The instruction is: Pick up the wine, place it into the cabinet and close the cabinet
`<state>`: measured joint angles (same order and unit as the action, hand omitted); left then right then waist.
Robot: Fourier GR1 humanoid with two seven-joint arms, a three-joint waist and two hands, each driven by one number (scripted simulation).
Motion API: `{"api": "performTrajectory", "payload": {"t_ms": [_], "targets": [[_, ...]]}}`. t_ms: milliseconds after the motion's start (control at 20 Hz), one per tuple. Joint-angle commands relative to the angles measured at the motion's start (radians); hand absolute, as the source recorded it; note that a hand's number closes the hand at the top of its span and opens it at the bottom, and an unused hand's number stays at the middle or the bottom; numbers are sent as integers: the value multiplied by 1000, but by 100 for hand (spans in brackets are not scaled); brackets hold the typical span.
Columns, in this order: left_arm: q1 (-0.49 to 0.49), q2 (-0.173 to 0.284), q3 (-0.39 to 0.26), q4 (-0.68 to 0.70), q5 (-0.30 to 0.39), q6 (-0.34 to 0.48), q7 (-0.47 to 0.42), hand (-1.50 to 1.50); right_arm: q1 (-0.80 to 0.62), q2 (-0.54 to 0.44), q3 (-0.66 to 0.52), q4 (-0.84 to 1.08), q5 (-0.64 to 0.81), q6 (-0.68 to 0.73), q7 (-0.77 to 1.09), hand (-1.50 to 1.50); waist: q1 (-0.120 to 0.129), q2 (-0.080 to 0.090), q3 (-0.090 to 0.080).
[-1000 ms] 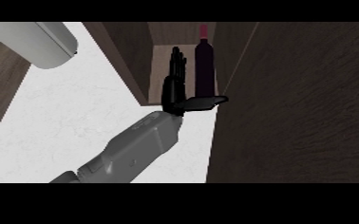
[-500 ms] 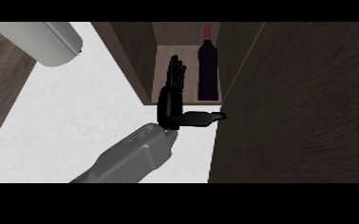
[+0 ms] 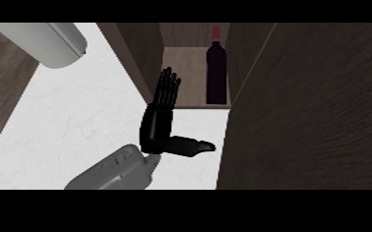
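In the head view you are looking steeply down at the pale, faintly marbled desk (image 3: 80, 113), and your left hand (image 3: 158, 123) is showing near the middle of the picture, coming up from its grey forearm (image 3: 112, 173) at the lower edge. Its fingers (image 3: 167, 86) are lying straight and together, pointing away from you toward the cabinet (image 3: 145, 54), while the thumb (image 3: 193, 146) is sticking out sideways to the right, well apart from them; the hand is holding nothing. The fingertips are overlapping the lower edge of the cabinet's left wall, though you cannot tell from here whether they are touching it. The wine (image 3: 216, 69) is standing upright inside the cabinet, on its wooden floor (image 3: 185, 73), close to the right wall, with its dark body below and its reddish cap toward the back. The bottle is sitting just to the right of your fingers and apart from them, with a strip of cabinet floor showing between. A large dark wooden panel (image 3: 305, 108), which looks like the open cabinet door, is filling the right side of the picture, running from the cabinet's right edge down to the bottom. At the upper left a grey rounded shape (image 3: 51, 42) is lying across the corner; it is an object standing on the desk, and no right hand is showing.
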<state>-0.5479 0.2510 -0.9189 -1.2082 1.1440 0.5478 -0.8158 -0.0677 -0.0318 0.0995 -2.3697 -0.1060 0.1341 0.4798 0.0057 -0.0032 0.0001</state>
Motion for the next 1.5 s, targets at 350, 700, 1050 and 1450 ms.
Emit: {"api": "performTrajectory", "payload": {"t_ms": [350,700,1050,1450], "targets": [[177,259,17,-375,-95,-93,105,-150,-2,-119,-48,3,-126,175,-27,150,1,1,0],[393,469,57,-584,-123,-171,58,150,91,-125,86,-77,-233,232,59,150,7,-1,0],[536,633,167,-679,-70,-261,50,150,79,-57,313,-175,-179,175,167,150,10,-4,-1],[756,736,312,-649,1,-467,-88,-150,-46,31,654,-89,9,1,224,150,17,-7,-3]]}}
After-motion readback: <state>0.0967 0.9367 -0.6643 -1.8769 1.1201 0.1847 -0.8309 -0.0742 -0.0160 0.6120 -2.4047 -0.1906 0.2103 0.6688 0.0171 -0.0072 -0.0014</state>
